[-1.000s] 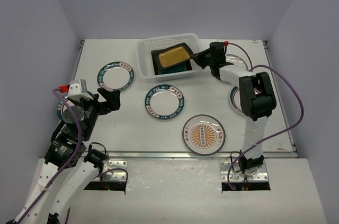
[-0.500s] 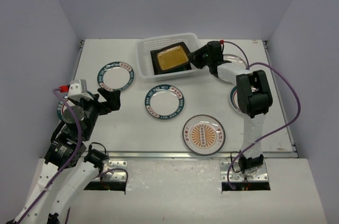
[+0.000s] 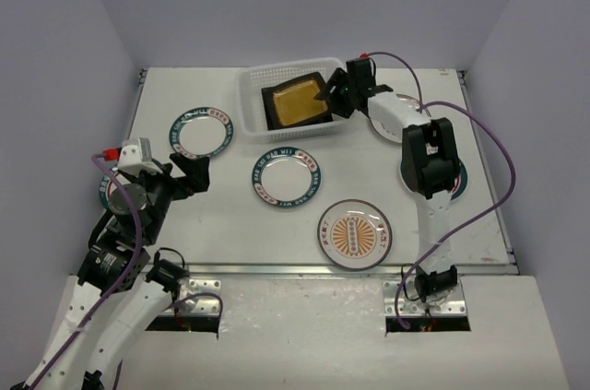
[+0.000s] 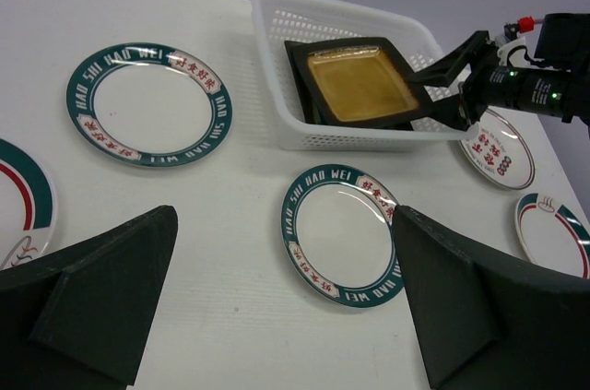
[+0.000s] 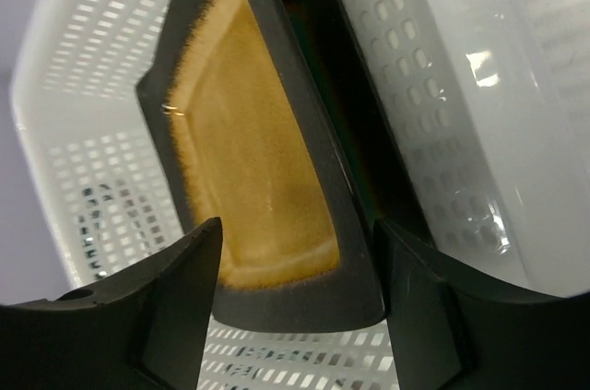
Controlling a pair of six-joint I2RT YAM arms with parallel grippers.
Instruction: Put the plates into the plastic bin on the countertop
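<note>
Your right tool (image 3: 334, 95) sits at the right rim of the plastic bin (image 3: 251, 100), in the upper middle of the overhead view, with its jaws apart. The amber square plate (image 3: 297, 102) lies tilted inside the bin on a darker square plate (image 5: 318, 76). In the right wrist view, the amber plate's near edge lies between the two fingers (image 5: 152, 316); you cannot tell whether either touches it. Your left tool (image 3: 189, 173), at the lower left, is spread wide and holds nothing, well apart from the bin. A round teal-rimmed plate (image 3: 288, 177) and an orange-motif plate (image 3: 355, 232) lie on the surface (image 3: 230, 224).
</note>
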